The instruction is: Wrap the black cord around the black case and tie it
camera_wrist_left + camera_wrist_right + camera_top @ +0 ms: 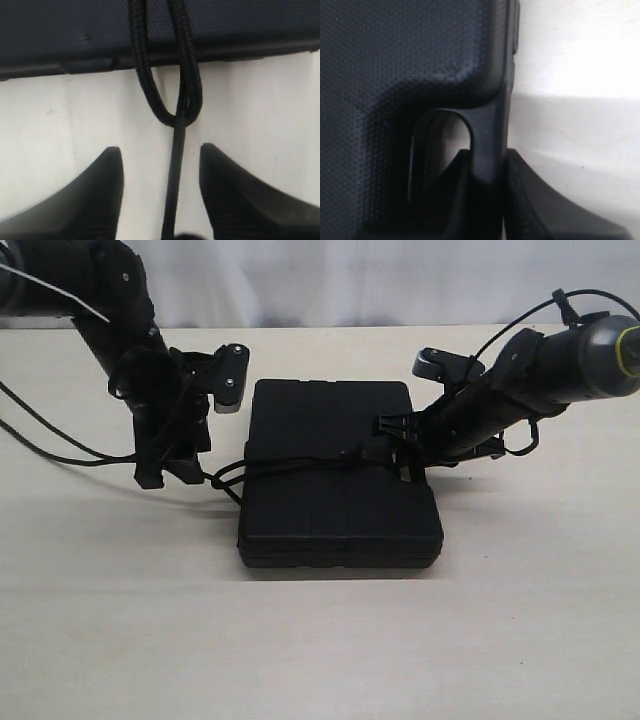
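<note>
The black case (340, 505) lies flat in the middle of the table. The black cord (300, 464) runs across its top and ends in a loop (228, 480) hanging off its left side. In the left wrist view the cord's loop (170, 95) comes off the case edge (75, 35), and a single strand (174, 175) passes through it and runs between the spread fingers without touching them. My left gripper (160, 150), also (196, 476), is open. My right gripper (489, 155), also (396, 438), is shut on the bar of the case's handle (492, 115).
The pale tabletop (320, 640) surrounds the case. The black cord's tail trails over the table at the left beyond the left gripper. A white backdrop (380, 280) closes the far side.
</note>
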`<state>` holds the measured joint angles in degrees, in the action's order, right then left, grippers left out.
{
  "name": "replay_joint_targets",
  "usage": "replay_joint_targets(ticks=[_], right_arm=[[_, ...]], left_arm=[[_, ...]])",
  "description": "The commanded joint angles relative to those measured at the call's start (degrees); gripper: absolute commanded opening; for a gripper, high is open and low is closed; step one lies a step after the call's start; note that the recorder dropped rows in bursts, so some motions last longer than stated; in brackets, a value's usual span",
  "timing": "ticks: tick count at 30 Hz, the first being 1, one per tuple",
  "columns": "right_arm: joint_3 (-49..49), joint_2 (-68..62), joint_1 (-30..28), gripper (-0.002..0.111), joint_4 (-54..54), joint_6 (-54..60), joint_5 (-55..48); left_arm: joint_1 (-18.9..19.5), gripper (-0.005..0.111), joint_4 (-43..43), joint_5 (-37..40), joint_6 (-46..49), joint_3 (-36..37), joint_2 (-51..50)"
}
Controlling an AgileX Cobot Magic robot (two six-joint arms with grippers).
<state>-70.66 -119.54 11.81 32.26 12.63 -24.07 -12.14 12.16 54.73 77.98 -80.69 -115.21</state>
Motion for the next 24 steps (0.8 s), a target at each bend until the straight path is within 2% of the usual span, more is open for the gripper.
replay_joint_targets(ticks=[1, 2, 4, 5, 8, 14, 19, 24], right_arm=[[0.09, 0.46, -0.36, 0.005, -1.16, 1.72, -1.64], [0.09, 0.46, -0.36, 0.005, -1.16, 1.72, -1.69], [0.09, 0.46, -0.36, 0.005, -1.16, 1.72, -1.93], [0.09, 0.46, -0.36, 0.005, -1.16, 1.72, -2.26], [0.09, 0.46, -0.36, 0.005, -1.16, 1.72, -2.42], [0.09, 0.46, -0.36, 0.005, -1.67, 1.72, -1.08], [0.09, 0.46, -0.36, 0.005, -1.67, 2.53, -0.1], [0.09, 0.46, -0.36, 0.005, -1.67, 2.77, 0.76]], left_arm=[[-0.15, 0.041, 0.61, 0.14, 0.21, -0.11, -1.79], [-0.15, 0.036, 0.51, 0.14, 0.21, -0.11, -1.91], [-0.15, 0.01, 0.51, -0.35, 0.21, -0.11, -1.76], [-0.15, 0.0, 0.4, -0.35, 0.09, -0.11, -1.51], [1.72, 0.0, -2.14, 0.17, -2.69, -0.11, 0.52], [10.31, 0.0, -2.45, 4.01, -7.19, -0.11, 3.03], [15.56, 0.0, -1.78, 4.47, -9.1, 1.29, 2.84], [19.33, 0.0, -2.75, -0.75, -9.1, 6.3, 2.84]])
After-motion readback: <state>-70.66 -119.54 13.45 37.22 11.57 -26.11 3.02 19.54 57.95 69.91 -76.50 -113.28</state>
